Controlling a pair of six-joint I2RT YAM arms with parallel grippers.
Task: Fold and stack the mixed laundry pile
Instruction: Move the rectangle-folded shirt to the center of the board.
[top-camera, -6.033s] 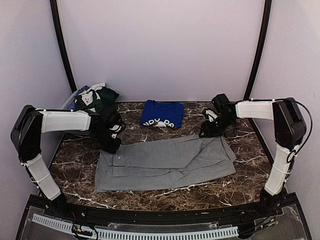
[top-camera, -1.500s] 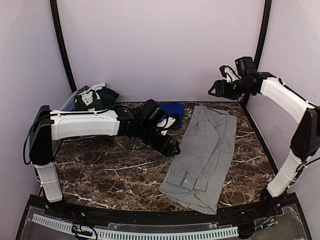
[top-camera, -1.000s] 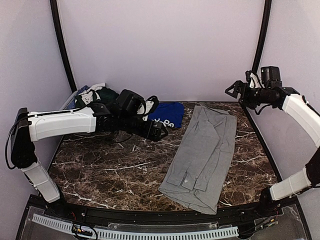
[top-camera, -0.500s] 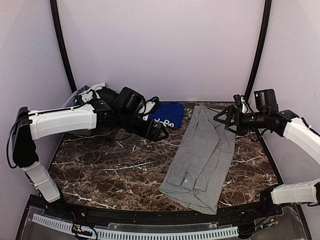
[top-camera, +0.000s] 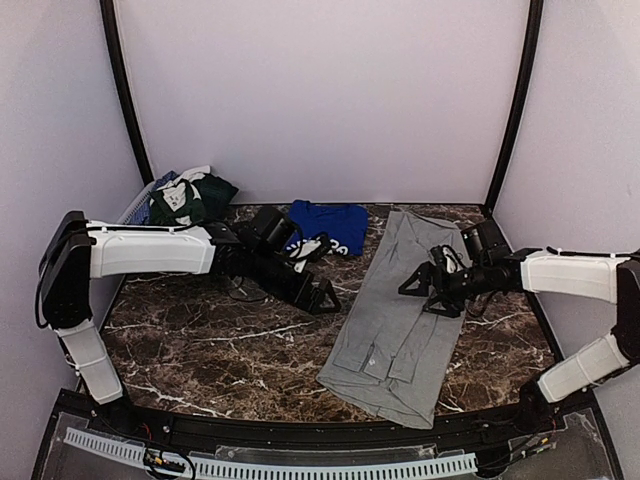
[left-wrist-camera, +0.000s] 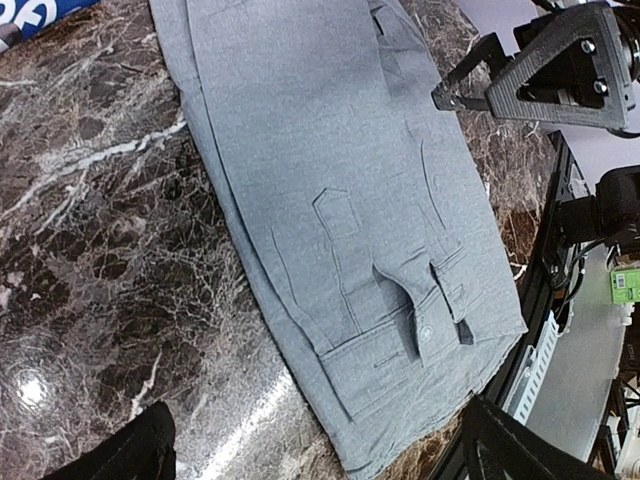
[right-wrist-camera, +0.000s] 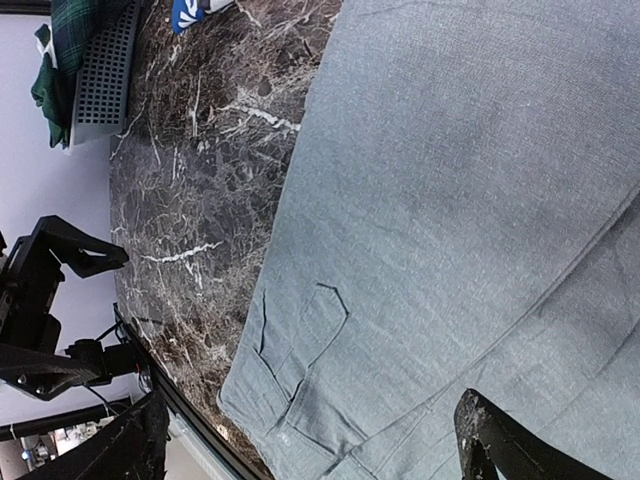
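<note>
A light-grey garment (top-camera: 405, 305), folded lengthwise with a pocket and a buttoned band at its near end, lies on the right half of the marble table (top-camera: 220, 340). My right gripper (top-camera: 422, 293) hovers open over its middle. My left gripper (top-camera: 325, 298) stands open just left of its left edge. In the left wrist view the grey garment (left-wrist-camera: 340, 200) fills the middle, and my left gripper (left-wrist-camera: 320, 458) holds nothing. The right wrist view shows the grey garment (right-wrist-camera: 450, 200) below my empty right gripper (right-wrist-camera: 310, 455). A folded royal-blue T-shirt (top-camera: 325, 226) lies at the back. Dark-green and patterned pieces (top-camera: 190, 196) are heaped back left.
The grey mesh basket (top-camera: 140, 205) stands in the back left corner under the heap, also seen as the basket (right-wrist-camera: 105, 70) in the right wrist view. Black frame posts rise at both back corners. The near table edge runs just beyond the garment's band.
My right arm has swung down from high at the back right to just over the grey garment. My left gripper has shifted towards the garment's left edge. The garment has not moved.
</note>
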